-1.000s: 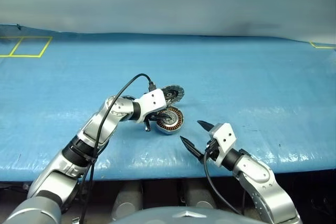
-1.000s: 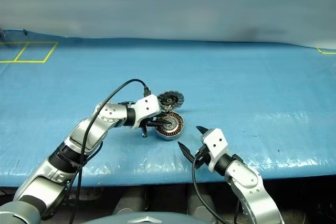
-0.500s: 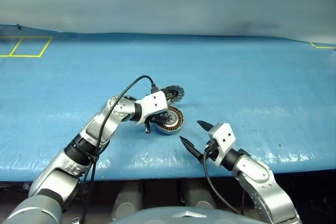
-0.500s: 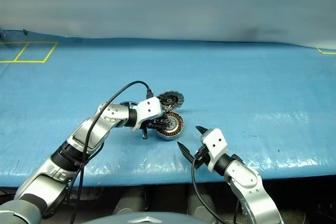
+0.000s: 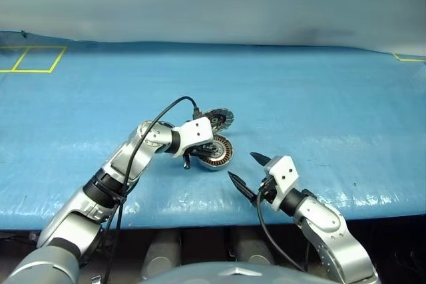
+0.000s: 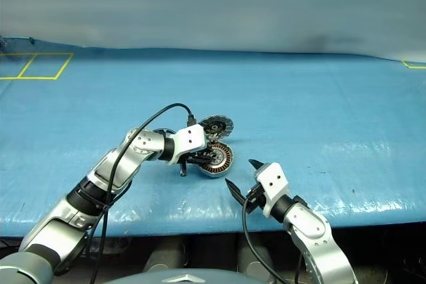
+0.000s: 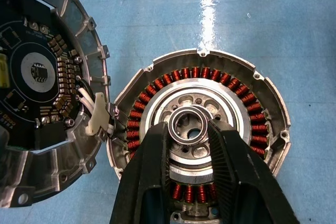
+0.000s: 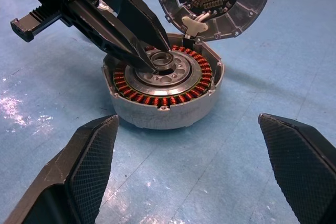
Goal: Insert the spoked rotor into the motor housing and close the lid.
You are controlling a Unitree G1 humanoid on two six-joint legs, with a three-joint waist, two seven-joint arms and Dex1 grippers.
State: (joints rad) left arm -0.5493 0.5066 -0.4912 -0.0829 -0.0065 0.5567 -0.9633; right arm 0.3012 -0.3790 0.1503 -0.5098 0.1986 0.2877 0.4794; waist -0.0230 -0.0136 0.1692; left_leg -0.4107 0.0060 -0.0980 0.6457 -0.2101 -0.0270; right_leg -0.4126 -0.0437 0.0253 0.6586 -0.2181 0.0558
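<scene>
Round shallow silver motor housing point(image 7: 202, 142) resting on a blue plastic-covered table point(image 5: 319, 104), ringed inside with copper-red windings around a silver centre. Seated in that centre, a silver spoked rotor point(image 8: 164, 72) with oval cut-outs and a raised hub. Joined at the housing's far edge by white wires and a small white connector, a round lid point(image 7: 44, 85) lying open, face up, showing a dark circuit board inside a ribbed silver rim.

Left arm stretched low across the table from the left, wrist bent, left gripper point(image 7: 190, 129) angled down over the housing, black fingers narrowly apart and clamped on the rotor's raised hub ring. Right arm bent near the table's front edge, right gripper point(image 8: 197, 166) spread wide and empty, just off the housing on its near side, pointing toward it.
</scene>
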